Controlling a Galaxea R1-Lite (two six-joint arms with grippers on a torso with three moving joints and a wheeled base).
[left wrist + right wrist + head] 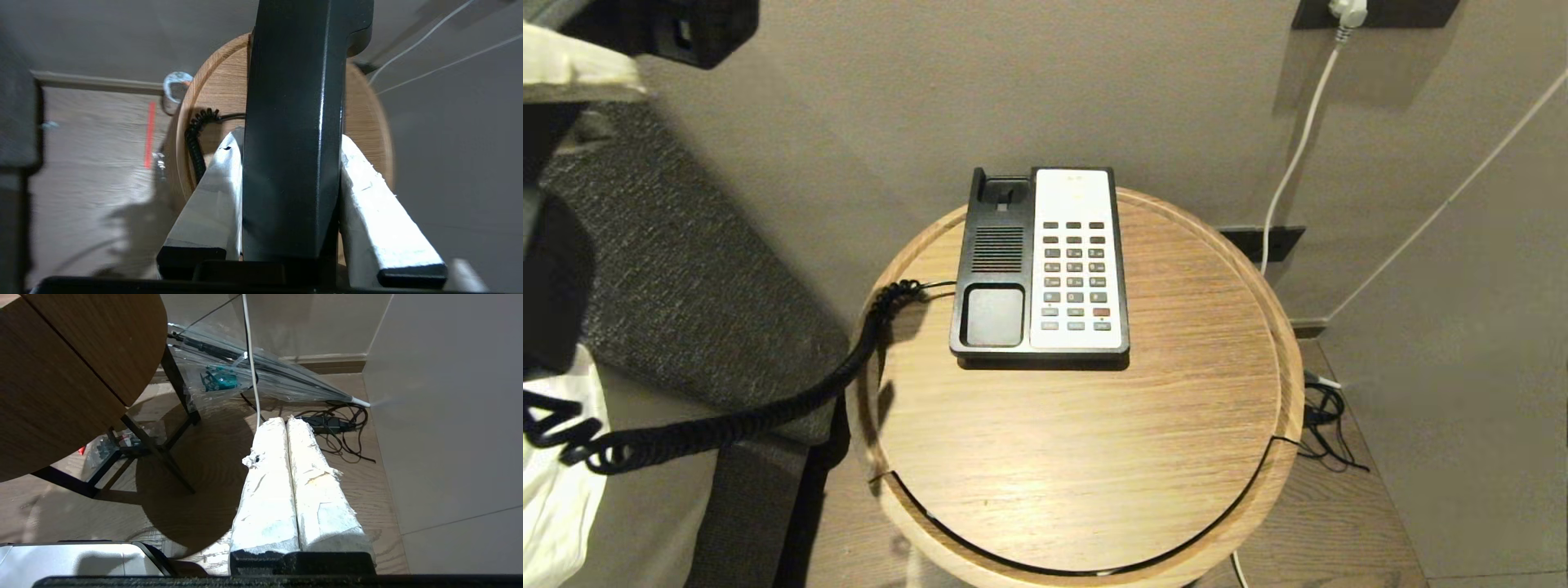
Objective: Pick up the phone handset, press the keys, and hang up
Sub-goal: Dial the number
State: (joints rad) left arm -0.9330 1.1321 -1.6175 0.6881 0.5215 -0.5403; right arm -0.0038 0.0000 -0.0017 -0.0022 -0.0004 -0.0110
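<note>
The black phone handset [292,122] is clamped between the white-wrapped fingers [216,183] of my left gripper [290,139], lifted off to the left of the round wooden table [1094,457]. Its black coiled cord [792,400] stretches from the phone base [996,245] over the table's left edge towards the left border of the head view. The base stands at the back of the table with an empty cradle and its keys [1075,273] uncovered. My right gripper [286,421] is shut on nothing and hangs low over the wooden floor beside the table.
A raised rim [1282,343] runs round the table. Grey upholstery [686,269] lies left of it. A white cable [1298,147] drops down the wall behind, and black cables [1327,425] lie on the floor at the right. A transparent umbrella [265,375] leans near the table legs.
</note>
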